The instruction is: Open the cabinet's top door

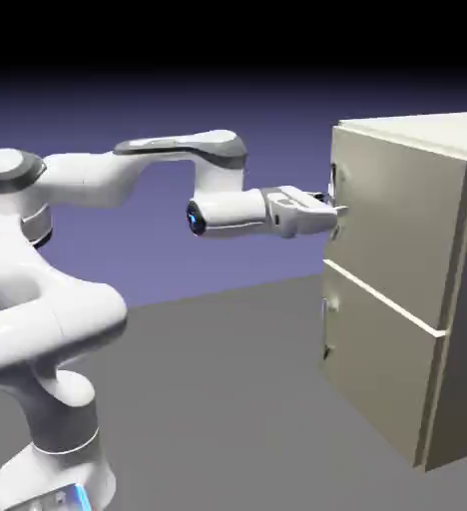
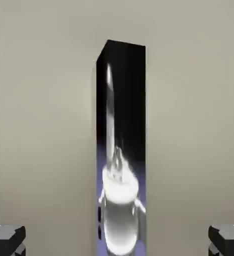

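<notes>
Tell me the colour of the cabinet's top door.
Beige, with a slight khaki cast; the exterior view shows it best.

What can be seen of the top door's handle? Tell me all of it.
The handle is a straight, upright bar with a smooth, mirror-like front that looks like polished metal, reflecting the dark and blue-violet surroundings and a bright, pale shape. It sits near the edge of the beige top door, which looks closed. In the hand view its lower end runs out of the picture. The open hand has a finger tip on either side, with door showing between; I see no contact there.
</notes>
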`<state>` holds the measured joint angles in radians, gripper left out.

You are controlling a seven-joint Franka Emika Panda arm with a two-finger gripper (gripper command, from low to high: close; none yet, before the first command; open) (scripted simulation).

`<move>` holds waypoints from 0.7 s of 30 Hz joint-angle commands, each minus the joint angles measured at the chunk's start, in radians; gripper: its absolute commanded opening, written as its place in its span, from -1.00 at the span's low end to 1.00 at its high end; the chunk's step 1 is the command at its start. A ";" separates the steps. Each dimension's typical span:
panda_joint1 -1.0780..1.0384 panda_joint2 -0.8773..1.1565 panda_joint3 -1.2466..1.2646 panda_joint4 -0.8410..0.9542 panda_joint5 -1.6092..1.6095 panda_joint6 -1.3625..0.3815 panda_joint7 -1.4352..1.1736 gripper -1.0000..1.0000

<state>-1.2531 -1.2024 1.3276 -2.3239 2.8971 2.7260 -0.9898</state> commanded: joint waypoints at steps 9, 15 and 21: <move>0.294 0.291 -0.224 -0.194 0.008 -0.143 -0.372 -1.00; 0.509 0.366 -0.438 -0.316 -0.102 -0.235 -0.447 -1.00; 0.680 0.525 -0.602 -0.278 -0.018 -0.160 -0.708 -1.00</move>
<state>-0.5730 -0.6780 0.7252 -2.6004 2.8712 2.5653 -1.6973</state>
